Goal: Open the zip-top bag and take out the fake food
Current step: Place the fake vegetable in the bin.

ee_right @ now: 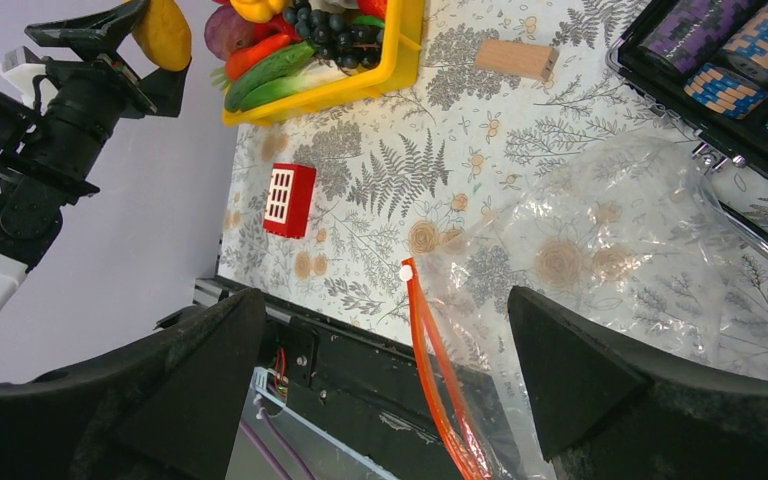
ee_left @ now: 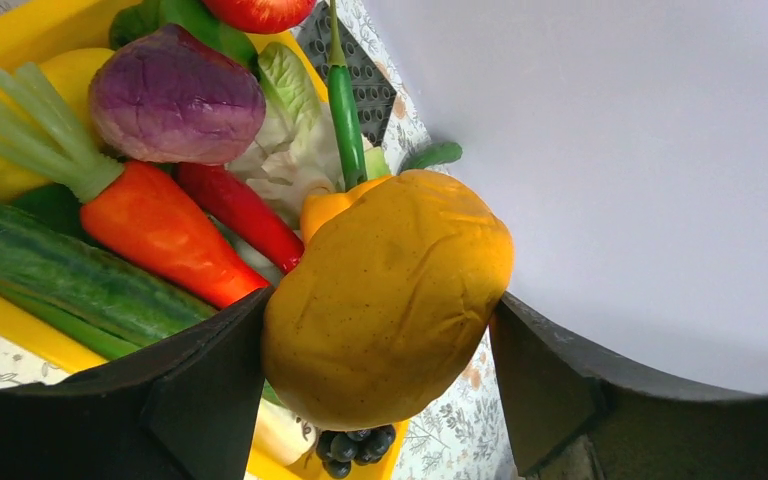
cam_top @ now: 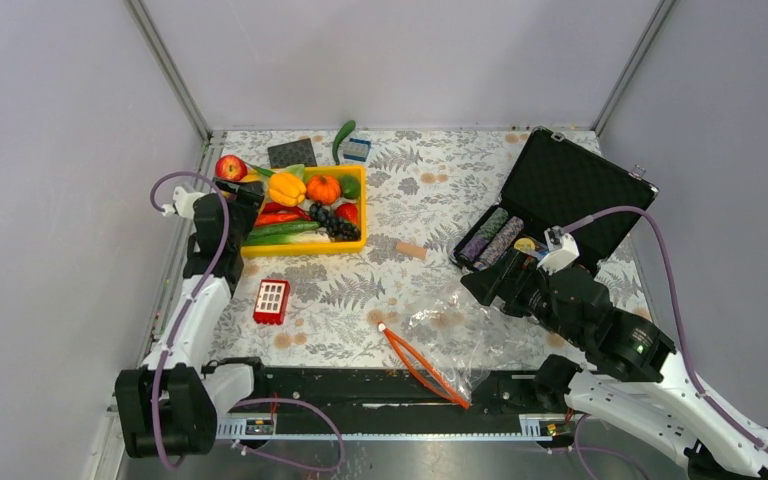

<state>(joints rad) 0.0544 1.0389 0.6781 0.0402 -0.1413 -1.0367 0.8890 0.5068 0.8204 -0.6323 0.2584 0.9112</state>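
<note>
Zip-top bag (cam_top: 450,325) lies flat, zip strip (cam_top: 405,350) slanting far-left to near-right.

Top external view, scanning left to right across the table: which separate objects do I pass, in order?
Red apple → red block → orange pumpkin → wooden block → black hard case. The zip-top bag is left out: it spans the wooden block and the case.

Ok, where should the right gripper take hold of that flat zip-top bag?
Likely the red-orange zip strip, from above: it forms a firm open loop at the near edge of the zip-top bag, while the clear film lies slack and crinkled.
</note>
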